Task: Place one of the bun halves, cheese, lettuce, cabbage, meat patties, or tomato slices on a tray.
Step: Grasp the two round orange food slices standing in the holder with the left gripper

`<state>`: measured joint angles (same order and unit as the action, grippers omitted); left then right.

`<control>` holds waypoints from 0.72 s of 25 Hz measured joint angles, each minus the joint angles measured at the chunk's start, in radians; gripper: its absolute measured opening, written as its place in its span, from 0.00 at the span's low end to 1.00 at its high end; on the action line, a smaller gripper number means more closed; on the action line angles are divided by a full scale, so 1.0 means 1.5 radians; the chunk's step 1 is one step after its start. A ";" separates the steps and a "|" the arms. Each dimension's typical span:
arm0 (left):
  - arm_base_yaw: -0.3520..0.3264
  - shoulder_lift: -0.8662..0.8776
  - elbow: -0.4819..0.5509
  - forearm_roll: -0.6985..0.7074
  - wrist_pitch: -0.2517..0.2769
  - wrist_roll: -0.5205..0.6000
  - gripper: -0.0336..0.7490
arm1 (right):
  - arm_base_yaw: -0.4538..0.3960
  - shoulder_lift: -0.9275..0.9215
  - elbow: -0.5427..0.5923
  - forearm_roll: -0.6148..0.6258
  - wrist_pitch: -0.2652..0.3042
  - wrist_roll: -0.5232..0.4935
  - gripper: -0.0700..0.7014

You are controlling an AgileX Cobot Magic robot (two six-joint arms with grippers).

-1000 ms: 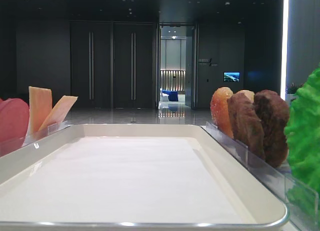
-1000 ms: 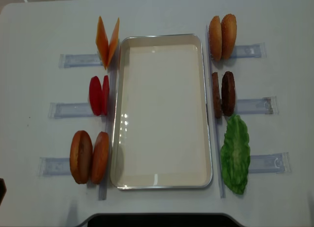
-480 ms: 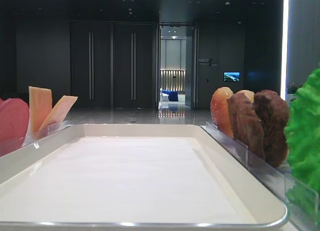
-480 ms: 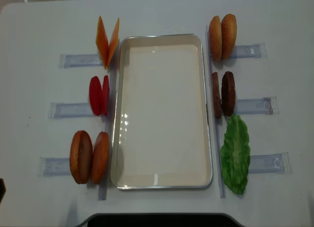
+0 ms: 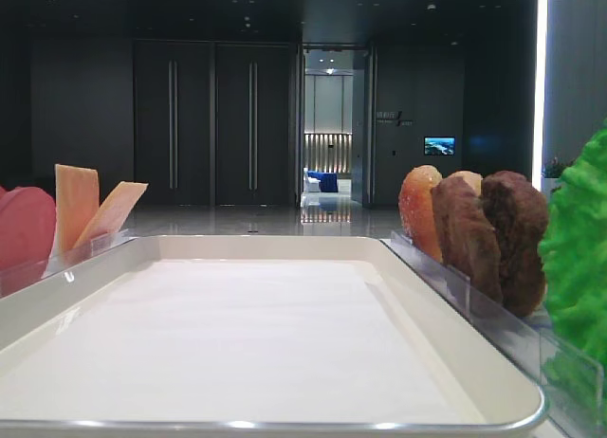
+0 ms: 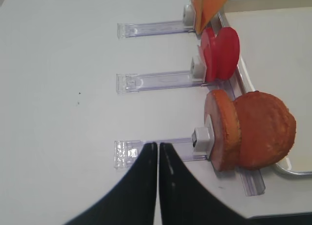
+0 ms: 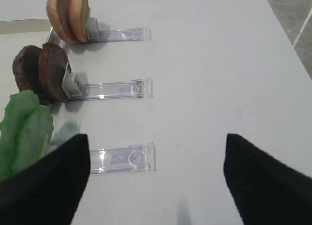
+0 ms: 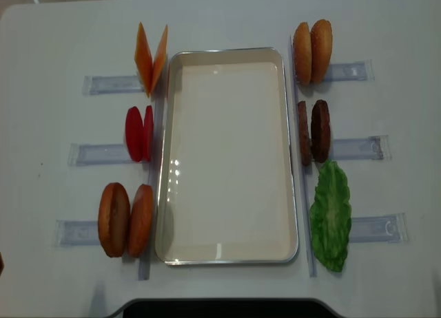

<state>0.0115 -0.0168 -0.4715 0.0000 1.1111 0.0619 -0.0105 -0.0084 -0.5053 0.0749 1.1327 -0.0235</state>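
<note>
The cream-white tray (image 8: 227, 160) lies in the middle of the table with nothing in it. On its left stand cheese (image 8: 150, 58), tomato slices (image 8: 139, 133) and two bun halves (image 8: 126, 220). On its right stand two more bun halves (image 8: 312, 51), meat patties (image 8: 313, 132) and lettuce (image 8: 331, 217). Cabbage is out of view. My left gripper (image 6: 158, 145) is shut and holds nothing, just left of the near bun halves (image 6: 251, 130). My right gripper (image 7: 156, 137) is open over bare table, right of the lettuce (image 7: 24, 130). Neither gripper shows in the overhead view.
Clear plastic holder strips (image 8: 100, 84) stick out sideways from each food pair on both sides of the tray. One strip (image 7: 122, 158) lies under my right gripper. The table's front edge (image 8: 220, 305) is dark. In the low view, the tray rim (image 5: 474, 362) fills the foreground.
</note>
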 joint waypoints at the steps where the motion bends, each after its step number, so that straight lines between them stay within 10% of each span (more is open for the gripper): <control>1: 0.000 0.000 0.000 -0.004 0.000 -0.004 0.04 | 0.000 0.000 0.000 0.000 0.000 0.000 0.79; 18: 0.000 0.202 -0.095 -0.134 -0.004 0.004 0.30 | 0.000 0.000 0.000 0.000 0.000 0.000 0.79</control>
<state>0.0115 0.2866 -0.6138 -0.2014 1.1047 0.0677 -0.0105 -0.0084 -0.5053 0.0749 1.1327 -0.0231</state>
